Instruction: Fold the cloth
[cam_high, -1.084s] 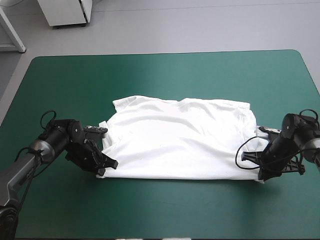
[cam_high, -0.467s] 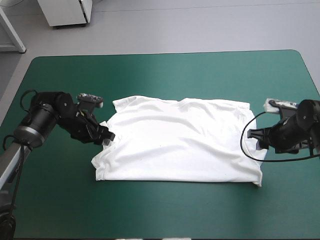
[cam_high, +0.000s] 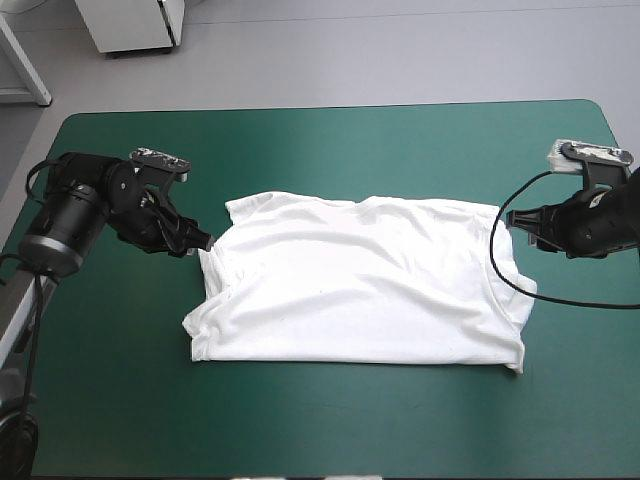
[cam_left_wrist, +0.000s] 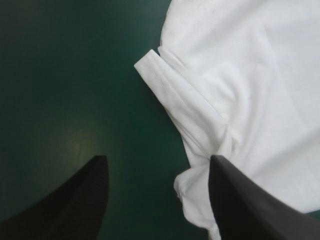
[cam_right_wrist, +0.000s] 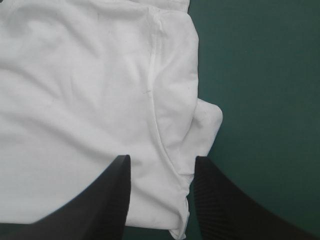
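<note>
1. The T-shirt lies folded over in the middle of the counter. Its collar points toward the far edge, and it is wider than it is deep.
2. What has changed is the arms, not the cloth. A moment earlier both grippers sat low at the shirt's near corners, and since then they have travelled up its sides toward the far edge.
3. The left gripper now points at the left sleeve. Its jaws are released and stand well apart, with mostly bare teal-green cover between them and the sleeve's hem just ahead. Nothing is grasped.
4. The right gripper hangs by the shirt's right side. Its jaws are released too, apart above the side edge, where the right sleeve lies bunched (a small lump rather than a flat flap).
5. The shirt's outline looks much the same as before, so we judge that the near corners have been let go cleanly.
6. We read this as lining up for the sleeves or shoulders, with a fresh grip on each side probably next. The fold itself seems only partly done.
7. The bunched right sleeve may be the awkward one, because a pinch there could catch more than one layer.
</note>
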